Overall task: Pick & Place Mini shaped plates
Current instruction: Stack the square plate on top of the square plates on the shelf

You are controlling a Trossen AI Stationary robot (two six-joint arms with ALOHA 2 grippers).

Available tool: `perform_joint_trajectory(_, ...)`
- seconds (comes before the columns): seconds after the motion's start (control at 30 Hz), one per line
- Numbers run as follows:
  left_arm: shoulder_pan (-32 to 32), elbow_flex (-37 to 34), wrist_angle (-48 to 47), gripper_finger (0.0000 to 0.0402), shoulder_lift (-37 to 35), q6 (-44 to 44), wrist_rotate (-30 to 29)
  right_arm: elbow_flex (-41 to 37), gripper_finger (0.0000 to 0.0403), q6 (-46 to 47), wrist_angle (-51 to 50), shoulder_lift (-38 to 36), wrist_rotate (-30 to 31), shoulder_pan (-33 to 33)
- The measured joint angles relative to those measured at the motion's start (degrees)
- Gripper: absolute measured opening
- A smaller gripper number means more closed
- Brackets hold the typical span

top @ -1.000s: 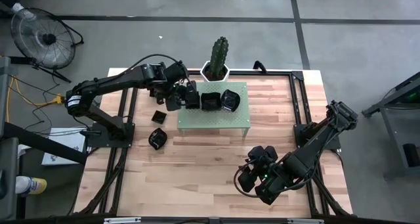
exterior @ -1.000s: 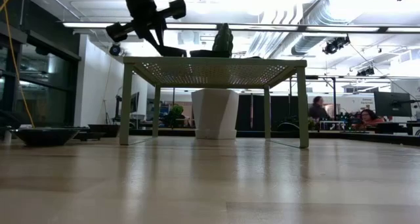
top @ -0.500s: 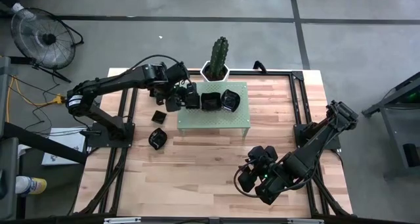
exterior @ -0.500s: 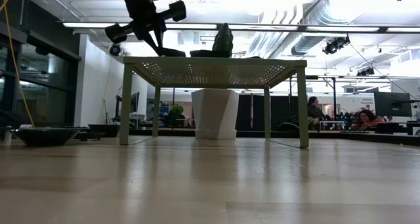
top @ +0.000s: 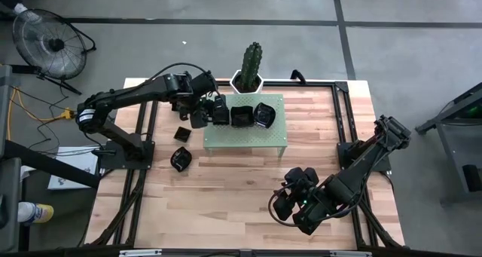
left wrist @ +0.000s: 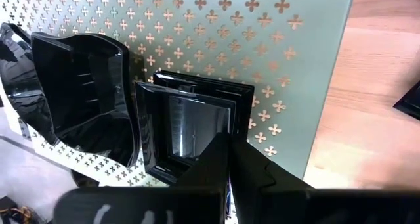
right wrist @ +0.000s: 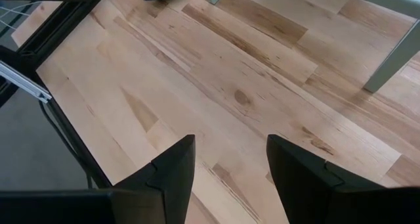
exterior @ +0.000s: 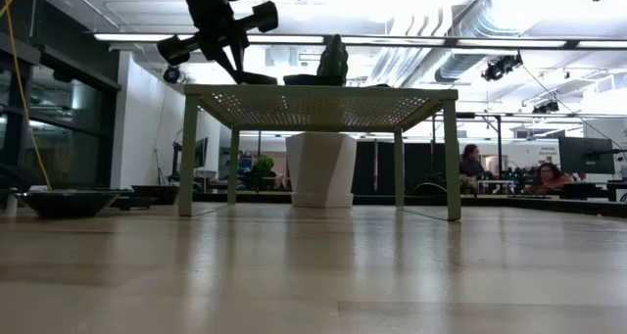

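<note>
We see the left gripper (left wrist: 226, 159) closed on the near rim of a square black plate (left wrist: 190, 129), its dark fingers (left wrist: 249, 168) meeting at that edge. The plate rests on the pale green perforated stand (left wrist: 289, 60). A wavy-edged black plate (left wrist: 82, 92) sits just beside it, also on the stand. Bare wooden table (left wrist: 377, 86) shows past the stand's edge, with a dark corner (left wrist: 410, 99) at the frame border.

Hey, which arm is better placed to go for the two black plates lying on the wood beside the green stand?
Left, probably. The left gripper is at the stand's left end, close to both loose plates. The right gripper sits open at the table's near right, farther away.
</note>
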Motion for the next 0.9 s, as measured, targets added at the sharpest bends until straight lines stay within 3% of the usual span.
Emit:
perform_joint_trajectory(0.5, 0.00, 0.11, 0.80, 0.0001, 1.55, -0.17, -0.61, 0.00, 0.0184, 0.00, 0.26, 0.00, 0.00, 0.01)
perform_joint_trajectory(0.9, 0.00, 0.11, 0.86, 0.0042, 1.55, -0.21, -0.63, 0.01, 0.0184, -0.02, 0.02, 0.00, 0.02, 0.01)
